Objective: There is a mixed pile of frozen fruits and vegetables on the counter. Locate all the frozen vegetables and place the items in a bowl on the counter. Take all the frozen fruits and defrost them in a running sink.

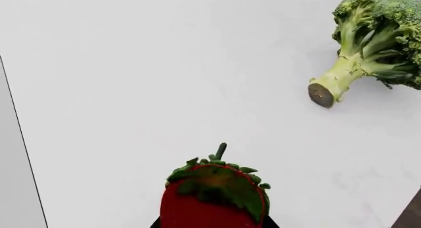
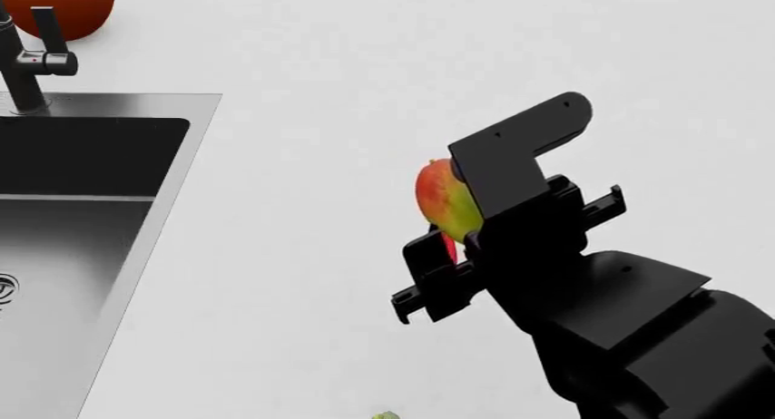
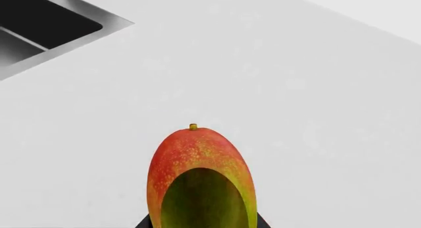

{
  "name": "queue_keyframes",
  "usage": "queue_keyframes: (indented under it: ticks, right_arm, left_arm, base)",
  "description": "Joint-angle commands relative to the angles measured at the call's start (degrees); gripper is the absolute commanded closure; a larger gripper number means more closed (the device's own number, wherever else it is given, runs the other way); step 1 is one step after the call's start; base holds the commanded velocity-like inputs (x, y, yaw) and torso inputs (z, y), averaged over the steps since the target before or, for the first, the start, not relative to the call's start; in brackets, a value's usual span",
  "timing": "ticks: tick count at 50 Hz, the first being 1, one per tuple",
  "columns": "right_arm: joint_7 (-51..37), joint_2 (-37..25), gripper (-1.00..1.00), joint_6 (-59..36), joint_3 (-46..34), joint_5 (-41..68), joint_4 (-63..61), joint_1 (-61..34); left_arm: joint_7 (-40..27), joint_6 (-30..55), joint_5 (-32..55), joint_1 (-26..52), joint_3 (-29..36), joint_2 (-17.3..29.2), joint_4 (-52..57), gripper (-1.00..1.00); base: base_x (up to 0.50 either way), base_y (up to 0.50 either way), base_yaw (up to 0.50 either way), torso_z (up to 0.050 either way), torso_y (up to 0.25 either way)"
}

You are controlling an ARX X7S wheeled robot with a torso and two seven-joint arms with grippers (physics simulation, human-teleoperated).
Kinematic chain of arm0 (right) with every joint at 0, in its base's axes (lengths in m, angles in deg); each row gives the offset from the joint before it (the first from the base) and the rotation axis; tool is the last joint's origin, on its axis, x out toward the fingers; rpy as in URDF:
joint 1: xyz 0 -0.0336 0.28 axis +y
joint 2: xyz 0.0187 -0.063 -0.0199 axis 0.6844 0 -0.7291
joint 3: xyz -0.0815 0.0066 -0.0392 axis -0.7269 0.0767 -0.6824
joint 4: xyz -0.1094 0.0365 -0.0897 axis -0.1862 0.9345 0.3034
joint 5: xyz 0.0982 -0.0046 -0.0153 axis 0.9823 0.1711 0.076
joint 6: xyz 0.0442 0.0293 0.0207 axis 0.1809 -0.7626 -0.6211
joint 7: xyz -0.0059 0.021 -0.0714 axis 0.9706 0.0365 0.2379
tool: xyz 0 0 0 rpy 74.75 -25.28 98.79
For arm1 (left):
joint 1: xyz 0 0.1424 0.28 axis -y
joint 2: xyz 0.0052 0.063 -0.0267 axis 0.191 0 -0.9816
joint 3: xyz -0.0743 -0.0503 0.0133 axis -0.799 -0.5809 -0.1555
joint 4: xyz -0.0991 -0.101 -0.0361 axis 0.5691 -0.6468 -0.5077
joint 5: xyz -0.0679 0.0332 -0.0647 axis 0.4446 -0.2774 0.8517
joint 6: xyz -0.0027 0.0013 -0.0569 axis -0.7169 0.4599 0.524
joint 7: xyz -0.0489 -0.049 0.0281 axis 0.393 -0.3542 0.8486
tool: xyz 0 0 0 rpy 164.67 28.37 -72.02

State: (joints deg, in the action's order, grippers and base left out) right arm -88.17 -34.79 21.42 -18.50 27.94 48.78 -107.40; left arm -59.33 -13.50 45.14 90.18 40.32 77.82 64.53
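1. At the far left of the head view lay the stainless-steel sink, its slotted drain at the picture's edge and the dark faucet standing at its back rim.
2. Behind the faucet, at the top-left corner, part of a round red-orange object showed; what it was could not be told.
3. The white counter stretched from the sink rim to the right.
4. Right of centre in the head view, the right gripper was held above the counter, well apart from the sink, closed on the mango. The fruit stood out past the dark fingers, red and yellow-green. A small streak of red showed just below it.
5. The right wrist view showed the mango gripped at its lower end, stem nub pointing away from the camera, with a corner of the sink beyond it.
6. In the left wrist view, the strawberry sat between the left gripper's dark fingertips, green leaves facing outward; the left gripper was closed on it, though only slivers of it showed.
7. The broccoli lay on its side on the counter, apart from the strawberry, its cut stalk pointing toward the berry.
8. A speck of green showed at the head view's bottom edge.
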Motion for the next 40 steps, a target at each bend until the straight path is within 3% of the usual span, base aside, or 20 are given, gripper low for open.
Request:
queue_keyframes:
  ticks: [1,13,20,27,35,40]
  right_arm:
    - [1.23,0.19,1.0,0.36,-0.63,-1.35,0.35,-0.13]
    - [1.05,0.0,1.0,0.53,-0.55,-1.12,-0.07,0.18]
    - [0.9,-0.03,1.0,0.43,-0.62,-0.96,-0.51,0.31]
    - [0.84,-0.6,1.0,0.59,-0.78,-0.97,-1.53,0.68]
    - [0.58,-0.85,1.0,0.6,-0.54,-0.53,-2.18,1.14]
    - [-0.09,-0.99,1.0,0.3,0.22,0.25,-2.65,1.51]
  left_arm:
    - [0.63,-2.87,-4.33,-1.1,2.93,-0.16,-2.01,1.0]
    - [-1.27,-2.93,-0.41,-0.38,-1.63,-0.5,-0.65,1.0]
    - [-10.48,-0.91,15.38,4.72,-13.95,-0.32,2.22,1.0]
    - [-17.32,-3.99,25.72,8.08,-21.01,0.32,3.5,1.0]
    - [-24.56,-7.99,34.21,11.32,-25.41,2.39,3.75,1.0]
    - [-28.58,-7.74,32.01,12.13,-24.19,2.3,1.8,1.0]
  base:
    - [0.01,0.0,0.0,0.0,0.0]
    - [0.0,0.0,0.0,0.0,0.0]
    - [0.0,0.0,0.0,0.0,0.0]
    - [0.0,0.0,0.0,0.0,0.0]
    - [0.0,0.0,0.0,0.0,0.0]
    - [0.0,0.0,0.0,0.0,0.0]
